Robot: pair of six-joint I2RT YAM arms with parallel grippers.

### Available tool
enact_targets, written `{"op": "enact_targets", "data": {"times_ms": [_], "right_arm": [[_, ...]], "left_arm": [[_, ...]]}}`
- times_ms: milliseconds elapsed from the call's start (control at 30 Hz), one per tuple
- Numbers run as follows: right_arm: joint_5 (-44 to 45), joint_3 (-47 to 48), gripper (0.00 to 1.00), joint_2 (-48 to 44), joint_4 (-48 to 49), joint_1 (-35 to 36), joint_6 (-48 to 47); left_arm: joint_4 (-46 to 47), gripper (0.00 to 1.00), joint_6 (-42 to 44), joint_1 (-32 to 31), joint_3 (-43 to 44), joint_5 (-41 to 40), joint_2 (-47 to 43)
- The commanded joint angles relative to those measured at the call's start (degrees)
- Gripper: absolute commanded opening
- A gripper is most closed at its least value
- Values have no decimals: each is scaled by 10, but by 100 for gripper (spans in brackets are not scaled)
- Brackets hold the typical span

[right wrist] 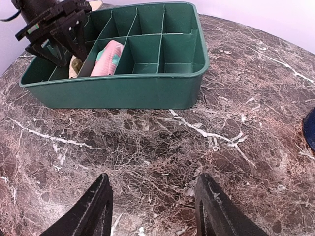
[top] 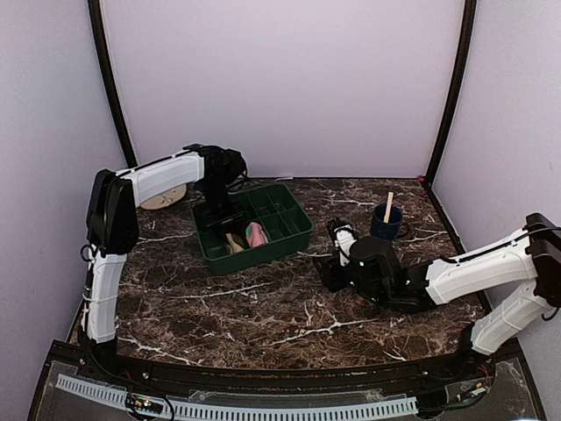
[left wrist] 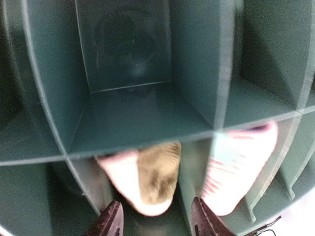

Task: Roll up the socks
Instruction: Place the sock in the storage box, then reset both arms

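Green divided tray [top: 294,239] on the marble tabletop [right wrist: 147,142], seen from above and from both wrists. The beige sock [left wrist: 150,179] and the pink sock [left wrist: 238,160] lie bunched in adjacent compartments at the tray's near-left end, with one divider wall between them. The left gripper [left wrist: 157,223] hangs directly over the tray above the beige sock's compartment. Its jaws are parted to either side of the sock's lower end and grip nothing. The right gripper [right wrist: 155,206] sits low over bare marble just right of the tray, jaws spread wide and empty. A blue cup [top: 384,226] holding a wooden stick [top: 388,206] stands further right of the tray. A round beige disc [top: 164,198] lies to its left.
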Motion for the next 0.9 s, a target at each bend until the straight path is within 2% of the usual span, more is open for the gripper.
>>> {"op": "enact_targets", "data": {"times_ms": [0, 200, 267, 367, 433, 533, 667, 700, 800, 867], "right_arm": [[-8, 17, 53, -11, 4, 5, -11], [-5, 27, 53, -19, -6, 5, -26], [3, 32, 53, -21, -15, 5, -35], [12, 48, 53, -16, -35, -7, -43], [23, 65, 56, -10, -62, -24, -36], [41, 93, 60, 0, -114, -61, -21], [53, 132, 65, 5, -181, -116, -3], [54, 136, 66, 4, -192, -130, 3], [68, 142, 80, -5, -218, -164, 26], [75, 146, 86, -11, -233, -179, 38]], "left_arm": [[-36, 50, -8, -15, 53, -28, -18], [-41, 51, -24, -33, 92, -57, -69], [-37, 51, -20, -42, 95, -88, -97], [-2, 51, 6, -64, 53, -197, -173], [51, 51, 32, -69, -17, -264, -235], [163, 50, 56, -71, -180, -382, -349], [335, 49, 113, -67, -384, -487, -479], [365, 49, 131, -65, -420, -510, -499], [422, 50, 180, -60, -502, -563, -533], [451, 50, 195, -51, -540, -576, -549]]}}
